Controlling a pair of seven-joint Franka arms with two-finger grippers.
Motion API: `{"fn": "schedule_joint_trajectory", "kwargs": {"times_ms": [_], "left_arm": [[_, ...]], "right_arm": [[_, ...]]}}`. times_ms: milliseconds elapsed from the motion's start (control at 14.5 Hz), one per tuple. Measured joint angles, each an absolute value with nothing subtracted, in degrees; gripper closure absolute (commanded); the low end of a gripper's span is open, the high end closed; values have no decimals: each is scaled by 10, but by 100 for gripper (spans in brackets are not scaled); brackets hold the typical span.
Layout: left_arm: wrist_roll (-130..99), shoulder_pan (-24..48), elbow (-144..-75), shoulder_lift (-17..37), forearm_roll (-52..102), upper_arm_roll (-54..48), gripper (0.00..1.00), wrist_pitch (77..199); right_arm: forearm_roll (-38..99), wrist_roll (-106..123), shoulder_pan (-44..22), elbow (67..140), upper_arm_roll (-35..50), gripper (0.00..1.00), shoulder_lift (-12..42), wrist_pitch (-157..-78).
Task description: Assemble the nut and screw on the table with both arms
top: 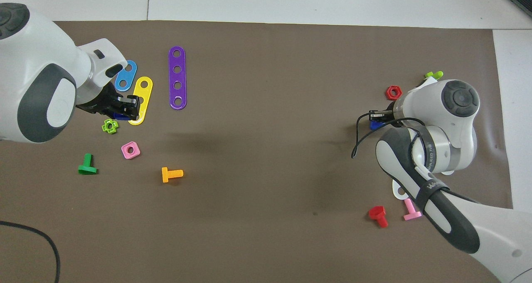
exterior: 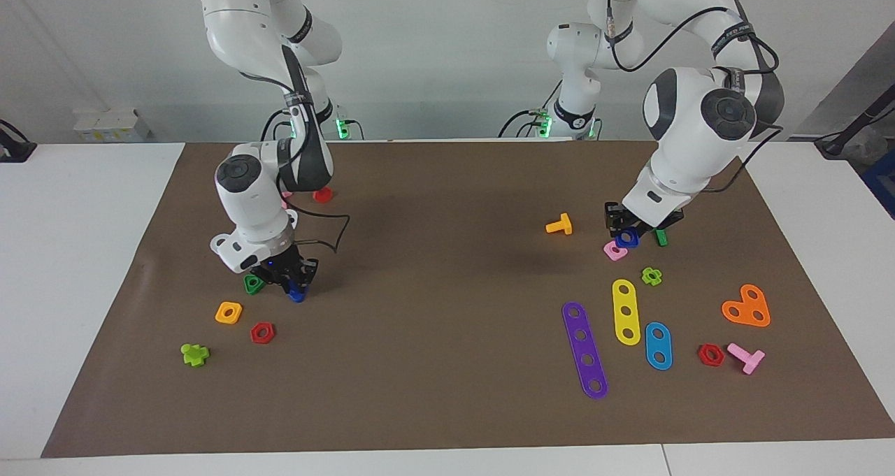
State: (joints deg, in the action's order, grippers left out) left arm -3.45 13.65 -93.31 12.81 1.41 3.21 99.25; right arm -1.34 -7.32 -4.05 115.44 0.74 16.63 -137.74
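The left gripper (exterior: 627, 233) is clasping the rounded-square blue nut (exterior: 627, 238) — the right gripper (exterior: 296, 280) is pinching the blue plastic screw (exterior: 297, 294) — only the right one low over the brown mat (exterior: 447, 287).

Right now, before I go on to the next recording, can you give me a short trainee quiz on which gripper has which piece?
1. True or false: the left gripper holds the dark-blue nut, beside the pink square nut.
2. Which piece lies on the mat right beside the right gripper? A: green triangular nut. B: purple four-hole strip. C: orange heart plate.
3. Fill in: the dark-blue screw is between the ___ gripper's fingertips.

Key: 1 true; 2 A; 3 right.
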Motion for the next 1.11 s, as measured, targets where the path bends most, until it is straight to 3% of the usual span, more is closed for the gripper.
{"fn": "schedule_joint_trajectory", "kwargs": {"times_ms": [208, 623, 1107], "left_arm": [[-35, 136, -930, 128, 15, 32, 100, 992], [-44, 136, -921, 129, 27, 32, 100, 989], [-67, 138, -918, 130, 35, 29, 100, 990]], "right_arm": [[-13, -104, -55, 1119, 10, 100, 162, -1352], [-13, -333, -194, 1057, 11, 100, 166, -1330], [-19, -471, -270, 983, 11, 100, 206, -1287]]}}
